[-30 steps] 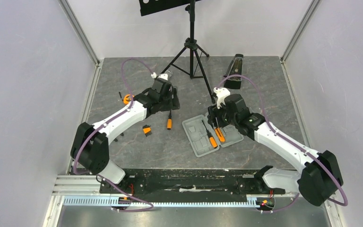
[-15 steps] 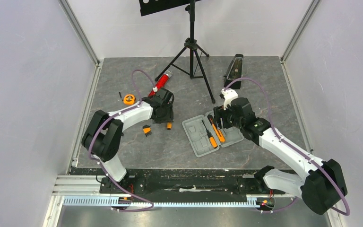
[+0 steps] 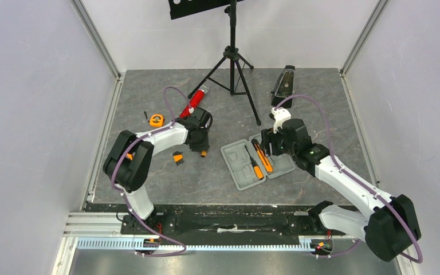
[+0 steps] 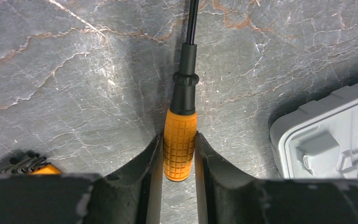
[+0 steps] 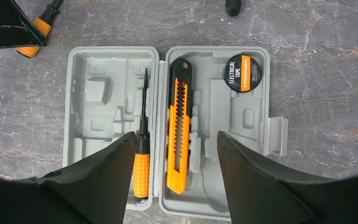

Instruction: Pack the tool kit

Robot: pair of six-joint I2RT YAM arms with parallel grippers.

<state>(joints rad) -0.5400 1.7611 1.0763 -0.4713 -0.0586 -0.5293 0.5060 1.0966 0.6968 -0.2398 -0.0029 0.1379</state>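
The grey tool kit case (image 3: 238, 169) lies open flat at the table's middle, with its moulded recesses (image 5: 102, 93) under my right wrist. It holds an orange knife (image 5: 178, 135), a screwdriver (image 5: 142, 158) by the hinge and a black tape roll (image 5: 242, 73). My right gripper (image 5: 175, 135) hovers open above the case with nothing between its fingers. Left of the case, a second screwdriver (image 4: 180, 144) lies on the table. My left gripper (image 4: 178, 137) is shut on its orange handle, a finger touching each side.
A small orange-and-black folding tool (image 3: 177, 157) lies left of the left gripper. An orange tape measure (image 3: 156, 120) and a red glittery cylinder (image 3: 193, 102) sit further back. A black tripod stand (image 3: 232, 63) and a metronome (image 3: 284, 86) stand at the rear.
My left gripper has come down round the loose screwdriver's handle and closed on it. The right gripper has drawn back slightly above the case and stayed open.
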